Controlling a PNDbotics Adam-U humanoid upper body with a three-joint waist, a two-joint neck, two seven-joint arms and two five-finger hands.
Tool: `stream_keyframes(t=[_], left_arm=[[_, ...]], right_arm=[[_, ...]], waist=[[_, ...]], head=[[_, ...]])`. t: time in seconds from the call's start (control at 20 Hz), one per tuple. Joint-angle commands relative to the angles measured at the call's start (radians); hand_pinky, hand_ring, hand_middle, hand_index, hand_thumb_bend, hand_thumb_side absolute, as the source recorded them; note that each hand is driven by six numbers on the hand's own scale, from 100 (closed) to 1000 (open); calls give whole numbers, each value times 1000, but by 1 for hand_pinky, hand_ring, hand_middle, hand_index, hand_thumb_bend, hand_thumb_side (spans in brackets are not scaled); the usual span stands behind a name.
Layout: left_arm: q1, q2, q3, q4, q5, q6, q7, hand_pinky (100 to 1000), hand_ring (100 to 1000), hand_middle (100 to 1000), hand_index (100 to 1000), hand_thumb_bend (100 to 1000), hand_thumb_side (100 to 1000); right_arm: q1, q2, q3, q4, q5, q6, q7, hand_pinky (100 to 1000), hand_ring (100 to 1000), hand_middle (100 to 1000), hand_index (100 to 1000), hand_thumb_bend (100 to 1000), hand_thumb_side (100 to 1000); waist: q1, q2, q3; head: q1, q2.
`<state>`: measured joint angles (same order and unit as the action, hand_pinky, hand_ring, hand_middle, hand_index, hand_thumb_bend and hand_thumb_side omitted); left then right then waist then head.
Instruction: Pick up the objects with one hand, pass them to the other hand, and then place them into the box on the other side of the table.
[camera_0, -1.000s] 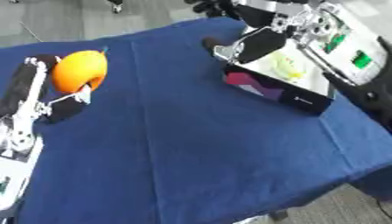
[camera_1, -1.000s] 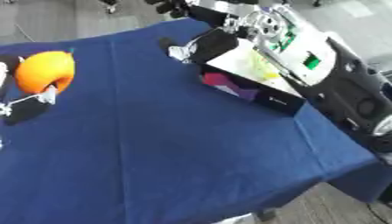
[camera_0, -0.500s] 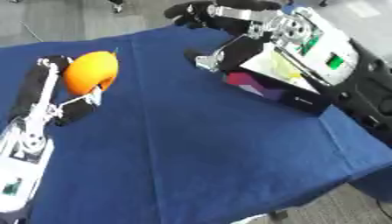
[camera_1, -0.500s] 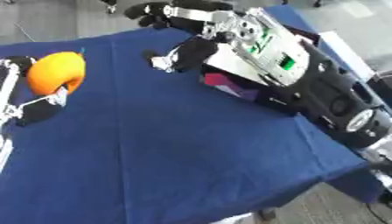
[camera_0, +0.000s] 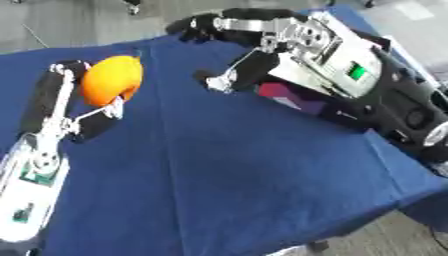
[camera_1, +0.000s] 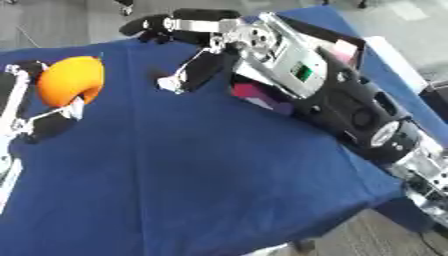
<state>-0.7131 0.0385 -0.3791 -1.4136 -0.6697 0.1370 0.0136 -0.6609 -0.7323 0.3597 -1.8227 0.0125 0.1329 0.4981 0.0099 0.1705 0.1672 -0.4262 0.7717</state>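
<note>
Bright even light, soft motion blur

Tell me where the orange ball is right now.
The orange ball is at the table's left side, held in the left hand, across the blue cloth from the right hand.

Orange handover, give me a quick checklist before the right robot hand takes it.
1. Orange held by left robot hand: ok, fingers curled round it.
2. Right robot hand empty: ok, nothing in it.
3. Right robot hand open: ok, fingers spread.
4. Hands close enough to pass: not ok, a gap of blue cloth lies between them.
5. Box reachable: cannot tell, the right arm hides most of it.
</note>
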Motion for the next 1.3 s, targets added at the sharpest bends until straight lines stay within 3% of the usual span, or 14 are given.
stream_keyframes(t=[0.05, 0.8, 1.3], left_arm=[[-27, -18, -7, -21, -5, -27, -1, 751, 696, 495, 576, 100, 123], [-29, -60, -45, -51, 29, -97, -30, 753, 705, 492, 576, 100, 146], [-43, -86, -44, -17, 80, -155, -25, 754, 713, 489, 578, 100, 171]], right_arm=[[-24, -4, -3, 6, 16, -11, 21, 1000, 1000, 1000, 1000, 100, 129], [-52, 7, 7, 40, 50, -64, 19, 1000, 1000, 1000, 1000, 100, 136], [-50, 19, 20, 44, 25, -69, 60, 1000, 1000, 1000, 1000, 100, 242]], waist=[[-13, -6, 7], [-13, 14, 60], [-20, 20, 59]], head=[[-15, -2], [-67, -4], [-62, -2]])
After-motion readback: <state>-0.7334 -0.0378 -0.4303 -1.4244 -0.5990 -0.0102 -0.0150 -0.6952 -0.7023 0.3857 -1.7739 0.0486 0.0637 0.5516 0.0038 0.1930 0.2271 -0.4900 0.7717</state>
